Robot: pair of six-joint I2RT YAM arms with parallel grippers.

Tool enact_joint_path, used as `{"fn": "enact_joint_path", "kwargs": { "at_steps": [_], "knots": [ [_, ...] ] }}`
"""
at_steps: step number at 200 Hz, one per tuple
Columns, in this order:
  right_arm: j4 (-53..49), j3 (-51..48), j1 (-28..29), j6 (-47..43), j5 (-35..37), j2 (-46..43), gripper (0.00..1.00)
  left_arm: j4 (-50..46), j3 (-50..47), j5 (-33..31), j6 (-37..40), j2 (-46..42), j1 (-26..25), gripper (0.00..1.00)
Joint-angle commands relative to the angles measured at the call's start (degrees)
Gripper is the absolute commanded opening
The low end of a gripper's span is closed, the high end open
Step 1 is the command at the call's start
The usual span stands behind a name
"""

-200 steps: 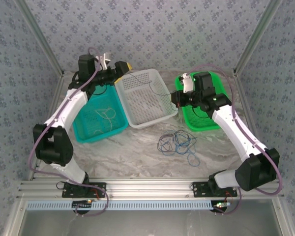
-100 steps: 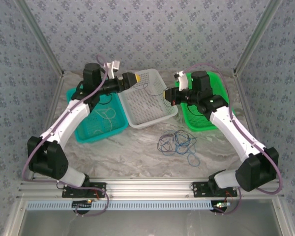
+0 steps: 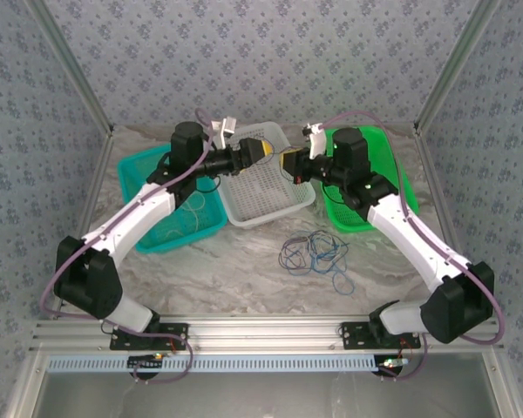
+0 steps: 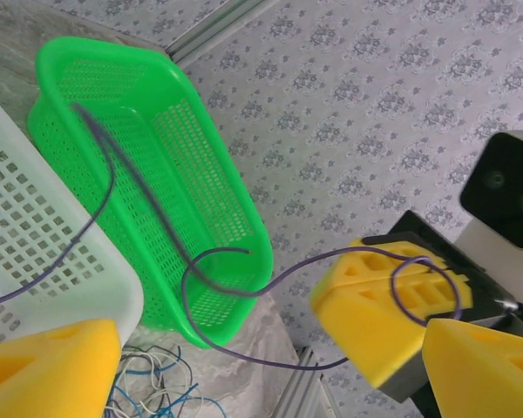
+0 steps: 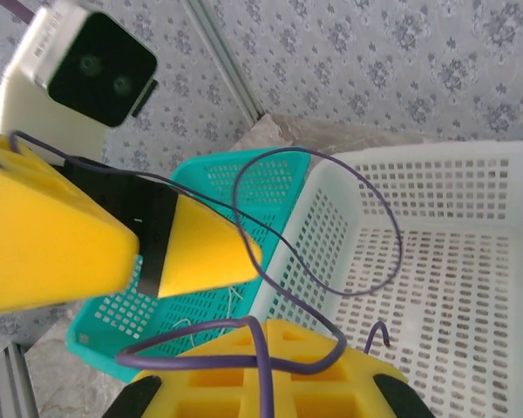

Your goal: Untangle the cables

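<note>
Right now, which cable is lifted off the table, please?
The thin dark purple cable, gripped by the right pincer; the blue cables lie heaped on the table.

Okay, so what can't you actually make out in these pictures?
Top view: how the strands of the cable pile cross; too thin and small.
Left wrist view: that pile again, cut off by the bottom edge.
Left wrist view: where the purple cable ends; it leaves the left edge over the white basket.
Top view: the green basket floor, covered by the right arm.
</note>
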Motion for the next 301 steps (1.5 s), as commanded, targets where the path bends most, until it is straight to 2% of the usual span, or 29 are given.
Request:
{"fn": "enact_joint_path", "kwargs": {
  "at_steps": [1, 17, 147, 222, 235, 252, 301],
  "knots": [
    [3.23, -0.26, 0.81, 0.96, 1.26, -1.29, 0.0, 3.41, 0.47, -0.94, -2.1, 1.06, -0.64, 0.84],
    [4.7, -2.98, 1.33, 1.06, 1.27, -1.93, 0.0, 3.84, 1.36, -0.98, -3.11, 2.02, -0.82, 0.76],
    [6.9, -4.97, 1.44, 2.32, -7.12, -3.05, 0.0, 4.58, 5.34, -4.46, -1.06, 6.14, -1.71, 0.68],
    [6.36, -4.65, 1.28, 2.39, -10.48, -1.94, 0.0, 6.22, 6.4, -4.35, -0.83, 8.62, -2.53, 0.28],
    [5.93, -4.55, 1.2, 2.21, -10.56, -1.82, 0.0, 6.4, 6.56, -4.46, -0.64, 8.73, -2.6, 0.18],
    [3.43, -4.39, 1.01, 1.38, -10.47, -2.06, 0.0, 4.98, 6.95, -5.13, 0.53, 8.73, -2.45, 0.0],
    [-18.22, -1.28, -0.72, -8.03, -3.54, -2.48, 0.0, 0.05, 5.89, -5.88, 1.45, 8.03, 2.0, 0.0]
  ]
}}
